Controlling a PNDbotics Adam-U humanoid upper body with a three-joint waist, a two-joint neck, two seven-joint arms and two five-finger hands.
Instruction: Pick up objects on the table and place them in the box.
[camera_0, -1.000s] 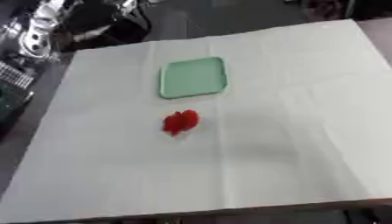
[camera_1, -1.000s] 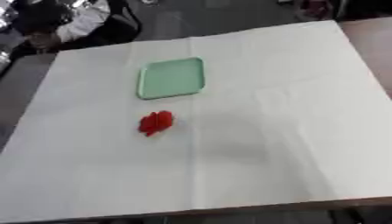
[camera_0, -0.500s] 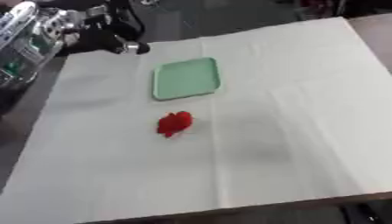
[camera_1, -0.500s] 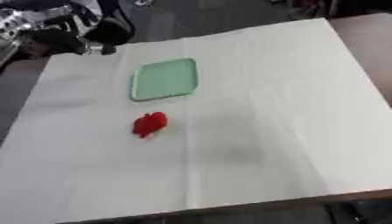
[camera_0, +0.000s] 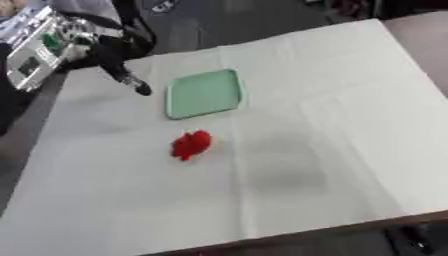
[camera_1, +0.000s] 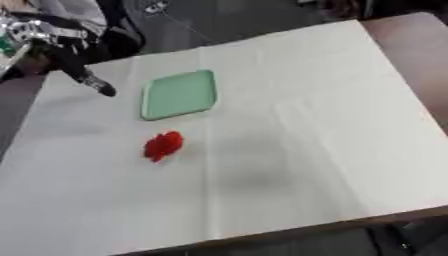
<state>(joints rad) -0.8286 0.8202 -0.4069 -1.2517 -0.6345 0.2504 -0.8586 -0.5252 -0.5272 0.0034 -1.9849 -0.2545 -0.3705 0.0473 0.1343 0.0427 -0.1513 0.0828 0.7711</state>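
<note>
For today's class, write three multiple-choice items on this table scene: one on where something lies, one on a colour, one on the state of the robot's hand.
1. Where does the red object lie relative to the green tray?
A. inside the tray
B. on the cloth, nearer the robot than the tray
C. beyond the tray, at the far edge

2. What colour is the tray?
A. pale green
B. blue
C. yellow

3. What is the left hand doing?
A. holding the red object
B. resting inside the tray
C. reaching in from the upper left, holding nothing

Key:
1 B, the red object sits on the white cloth, apart from the tray's near edge.
2 A, its surface shows pale green.
3 C, the hand ends left of the tray with nothing in it.
</note>
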